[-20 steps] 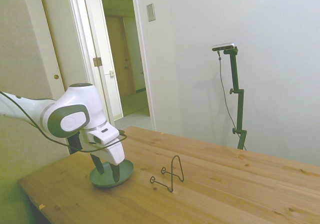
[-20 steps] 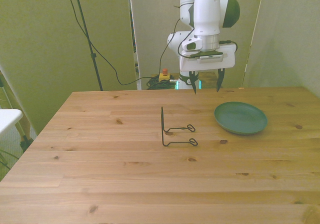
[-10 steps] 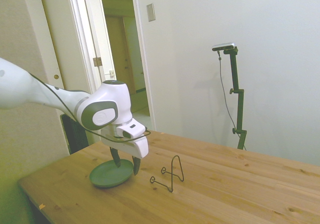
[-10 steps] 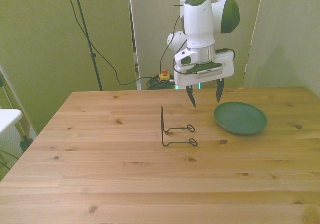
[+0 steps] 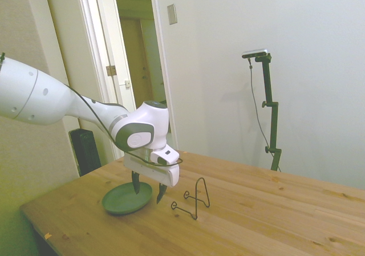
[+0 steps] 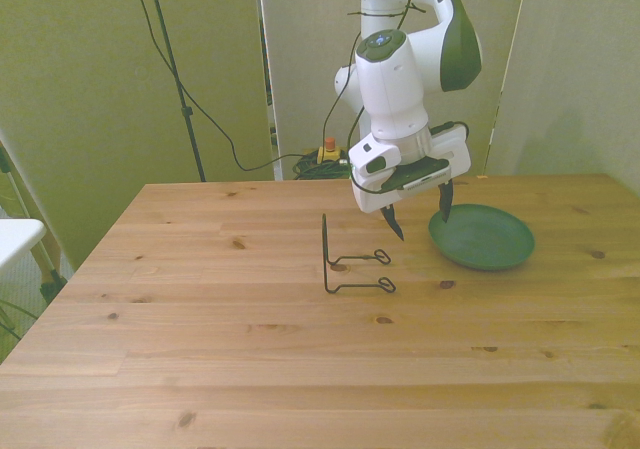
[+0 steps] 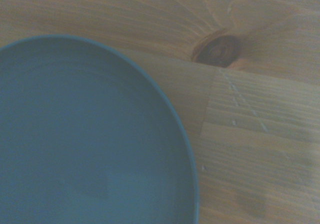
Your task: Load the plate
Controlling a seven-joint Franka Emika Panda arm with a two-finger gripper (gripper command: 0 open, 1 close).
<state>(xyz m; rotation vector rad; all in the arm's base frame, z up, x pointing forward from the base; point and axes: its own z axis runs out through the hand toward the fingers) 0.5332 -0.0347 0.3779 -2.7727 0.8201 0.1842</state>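
Gripper [image 6: 421, 216] is spread open and empty, tilted over the near rim of the plate [image 6: 482, 236] lying flat just below it, so I reckon I'm lining up the pick; next I need a finger either side of that rim.

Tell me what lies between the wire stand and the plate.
Only the open gripper hangs over that gap; in the front view, the table between the wire stand and plate is bare wood.
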